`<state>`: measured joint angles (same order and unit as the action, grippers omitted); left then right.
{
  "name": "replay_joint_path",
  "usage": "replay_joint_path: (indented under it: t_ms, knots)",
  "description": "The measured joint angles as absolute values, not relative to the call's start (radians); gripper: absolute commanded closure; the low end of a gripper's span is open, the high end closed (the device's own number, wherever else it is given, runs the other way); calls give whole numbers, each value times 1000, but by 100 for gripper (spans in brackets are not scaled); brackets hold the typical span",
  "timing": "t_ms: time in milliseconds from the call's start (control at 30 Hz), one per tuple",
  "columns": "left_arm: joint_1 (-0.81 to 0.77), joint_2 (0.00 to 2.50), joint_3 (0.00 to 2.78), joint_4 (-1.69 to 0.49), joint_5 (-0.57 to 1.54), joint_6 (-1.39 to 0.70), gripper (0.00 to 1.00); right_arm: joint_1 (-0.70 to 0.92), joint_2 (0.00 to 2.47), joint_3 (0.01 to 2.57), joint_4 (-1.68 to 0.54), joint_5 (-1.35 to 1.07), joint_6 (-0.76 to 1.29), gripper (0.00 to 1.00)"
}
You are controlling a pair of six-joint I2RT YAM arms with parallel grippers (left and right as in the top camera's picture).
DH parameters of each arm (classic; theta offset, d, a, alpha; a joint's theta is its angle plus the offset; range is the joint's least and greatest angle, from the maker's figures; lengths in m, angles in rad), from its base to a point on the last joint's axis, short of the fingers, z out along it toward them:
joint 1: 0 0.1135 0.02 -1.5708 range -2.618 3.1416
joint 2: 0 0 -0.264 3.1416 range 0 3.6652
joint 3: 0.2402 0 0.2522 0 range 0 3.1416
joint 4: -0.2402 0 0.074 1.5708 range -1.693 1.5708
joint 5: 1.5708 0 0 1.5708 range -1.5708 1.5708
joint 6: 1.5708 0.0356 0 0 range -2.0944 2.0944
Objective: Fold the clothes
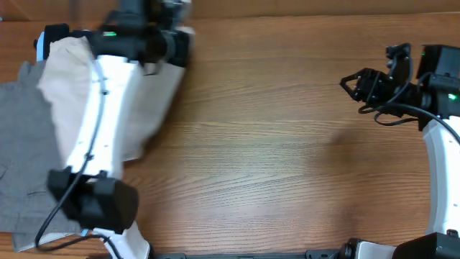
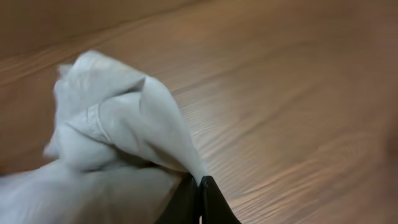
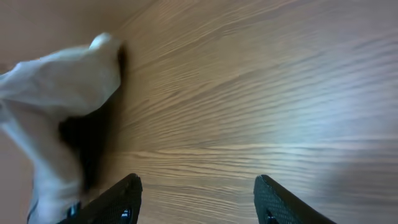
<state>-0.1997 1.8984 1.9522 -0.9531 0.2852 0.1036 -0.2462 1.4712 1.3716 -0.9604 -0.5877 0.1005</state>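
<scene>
The cream shorts (image 1: pixel 154 101) hang from my raised left gripper at the table's back left, partly hidden under my left arm. My left gripper (image 1: pixel 175 44) is at their far right edge. In the left wrist view its jaws (image 2: pixel 199 182) are shut on a fold of the cream shorts (image 2: pixel 112 137), which hangs in a crumpled bunch from the jaws. My right gripper (image 1: pixel 352 83) is open and empty at the back right, well away from the shorts. In the right wrist view its fingers (image 3: pixel 198 182) stand wide apart over bare wood, with the shorts (image 3: pixel 56 81) far off at the left.
Grey trousers (image 1: pixel 21 144) lie flat at the left edge, partly under the shorts. The wooden table (image 1: pixel 273 158) stretches between the two arms. The left arm's base (image 1: pixel 93 201) sits at the front left.
</scene>
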Motion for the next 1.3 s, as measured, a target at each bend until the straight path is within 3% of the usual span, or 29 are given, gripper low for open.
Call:
replay_joint_path:
  t_ms: [333, 367, 400, 467, 500, 700, 900, 1067, 1300]
  knots:
    - [-583, 2173, 1952, -705, 335, 65, 95, -369, 1471, 1372, -969, -583, 89, 34]
    - [-615, 2200, 1952, -689, 342, 62, 85, -390, 1471, 1372, -970, -583, 89, 34]
    - [-641, 2219, 1952, -677, 344, 64, 65, -408, 1471, 1373, -970, -583, 89, 33]
    - [-686, 2246, 1951, -655, 351, 56, 13, -443, 1471, 1377, -970, -586, 86, 33]
    - [-709, 2252, 1950, -645, 353, 56, 0, -466, 1471, 1381, -971, -589, 84, 33]
    - [-721, 2252, 2014, -688, 356, 49, 0, -542, 1471, 1424, -969, -635, 65, 33]
    - [-561, 2252, 2311, -944, 363, 23, 0, -487, 1471, 1433, -968, -682, 14, 28]
    - [-348, 2238, 2535, -1100, 364, 25, 0, -299, 1472, 1433, -912, -666, 2, 27]
    - [-109, 2221, 2577, -1190, 360, 25, 0, 83, 1536, 1439, -722, -463, 145, 24]
